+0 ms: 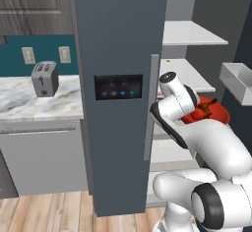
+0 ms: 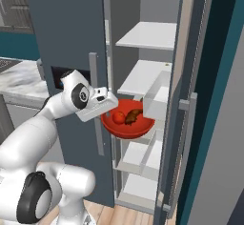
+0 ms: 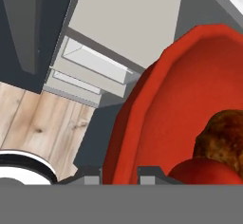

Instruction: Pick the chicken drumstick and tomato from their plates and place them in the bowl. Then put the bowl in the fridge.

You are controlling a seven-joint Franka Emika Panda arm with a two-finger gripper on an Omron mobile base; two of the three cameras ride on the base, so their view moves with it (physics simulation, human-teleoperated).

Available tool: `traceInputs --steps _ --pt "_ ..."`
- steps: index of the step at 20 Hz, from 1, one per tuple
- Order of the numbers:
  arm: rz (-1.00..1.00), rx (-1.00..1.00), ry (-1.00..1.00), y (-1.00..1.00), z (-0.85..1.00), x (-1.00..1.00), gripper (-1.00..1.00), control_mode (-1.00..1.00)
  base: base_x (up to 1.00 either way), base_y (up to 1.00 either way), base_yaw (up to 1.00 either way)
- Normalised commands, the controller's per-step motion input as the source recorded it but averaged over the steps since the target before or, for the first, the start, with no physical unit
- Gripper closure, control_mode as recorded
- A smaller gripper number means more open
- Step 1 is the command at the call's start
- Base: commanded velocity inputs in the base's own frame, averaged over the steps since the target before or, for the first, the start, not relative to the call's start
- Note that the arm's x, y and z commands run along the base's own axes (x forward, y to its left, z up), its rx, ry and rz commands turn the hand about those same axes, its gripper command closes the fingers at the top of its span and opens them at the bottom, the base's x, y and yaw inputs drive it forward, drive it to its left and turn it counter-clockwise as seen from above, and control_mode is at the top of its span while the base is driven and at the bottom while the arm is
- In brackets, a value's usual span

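Observation:
My gripper point(image 2: 110, 110) is shut on the near rim of the red-orange bowl point(image 2: 128, 124), holding it in the air in front of the open fridge point(image 2: 66, 28). The rim sits between my gripper's point(image 3: 119, 174) two fingertips in the hand view. Inside the bowl point(image 3: 175, 95) lie the red tomato point(image 2: 118, 117) and the brown chicken drumstick point(image 2: 134, 116), side by side. The left base view shows the bowl point(image 1: 216, 115) past my forearm, just below a white middle shelf point(image 1: 189, 73). The plates are out of view.
The fridge's left door point(image 1: 118, 54), with its black display panel, is closed. The right door point(image 2: 190, 105) stands open with a door bin point(image 2: 157, 97) right beside the bowl. A toaster point(image 1: 45, 78) stands on the marble counter point(image 1: 29, 105) at left.

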Motion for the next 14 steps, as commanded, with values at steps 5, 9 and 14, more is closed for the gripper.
traceInputs --steps 5,9,14 --pt "0.03 -0.02 0.03 0.0 0.0 0.0 1.0 -1.0 0.0 0.0 0.0" --pt "0.26 0.0 0.0 -0.02 0.2 0.0 1.0 -1.0 0.0 0.0 0.0" --pt "0.43 0.01 0.03 -0.12 0.3 -0.07 1.0 -1.0 0.0 0.0 0.0"
